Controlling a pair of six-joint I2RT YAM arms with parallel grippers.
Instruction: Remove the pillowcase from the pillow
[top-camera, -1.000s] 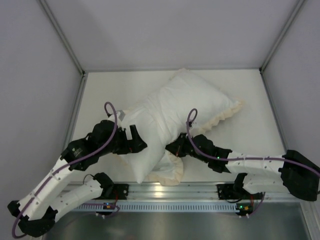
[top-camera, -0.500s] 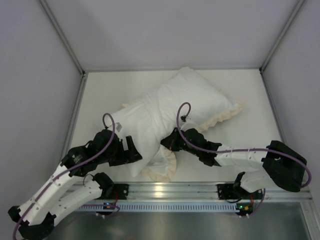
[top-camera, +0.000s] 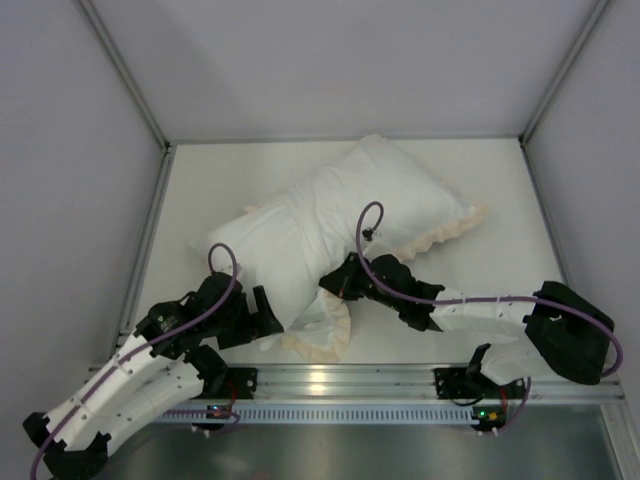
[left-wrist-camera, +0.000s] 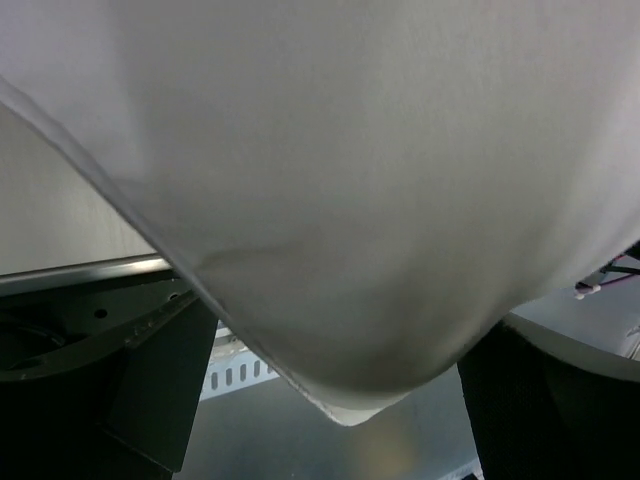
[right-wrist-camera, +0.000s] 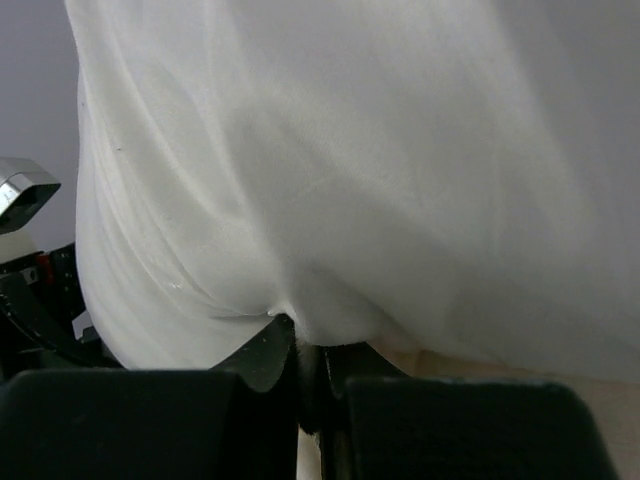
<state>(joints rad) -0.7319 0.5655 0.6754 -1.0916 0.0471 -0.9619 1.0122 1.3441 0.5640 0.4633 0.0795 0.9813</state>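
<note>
The plain white pillow lies slanted across the table, its left half bare. The pillowcase, white face up with a cream ruffle, covers the right half and bunches at the near side. My right gripper is shut on a pinch of the pillowcase's white fabric, just above its closed jaws. My left gripper is open at the pillow's near left corner. In the left wrist view that corner hangs between the wide-apart fingers without being clamped.
The white table is walled at the left, back and right. A metal rail runs along the near edge by the arm bases. More ruffle lies at the pillow's right side.
The left arm has drawn back toward the near left edge, and the bare end of the pillow has slid further left. The right gripper shifted left, still shut on the fabric.
</note>
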